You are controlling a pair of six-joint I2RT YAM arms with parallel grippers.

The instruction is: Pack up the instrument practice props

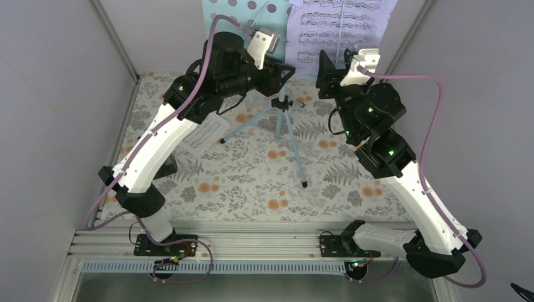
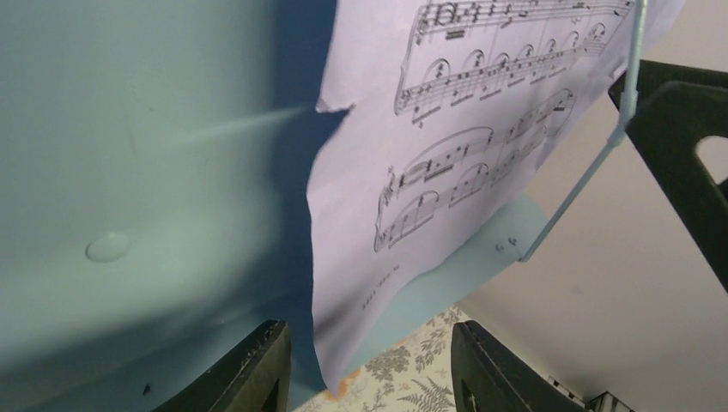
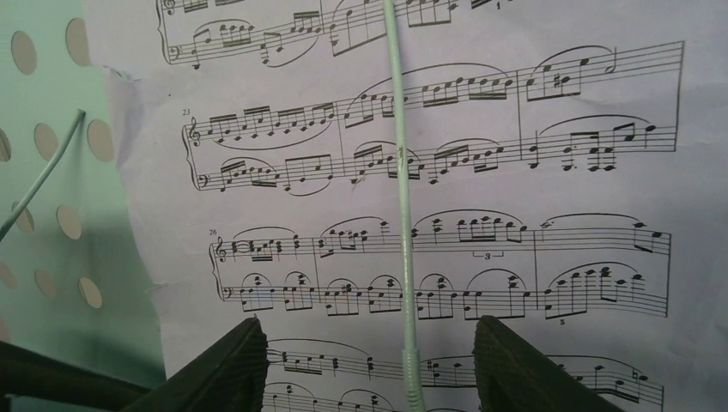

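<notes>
At the table's (image 1: 252, 189) far edge, the lavender sheet of music (image 1: 340, 25) leans on the light blue music stand (image 1: 281, 119), pinned there by a thin wire retainer (image 3: 399, 172). Both grippers face it, spread and holding nothing. The left gripper (image 2: 369, 378) straddles the sheet's free lower corner, and the right gripper (image 3: 369, 369) brackets the wire. The side walls (image 1: 56, 94) crowd both arms, so pulling back toward the bases looks like the freest direction.
</notes>
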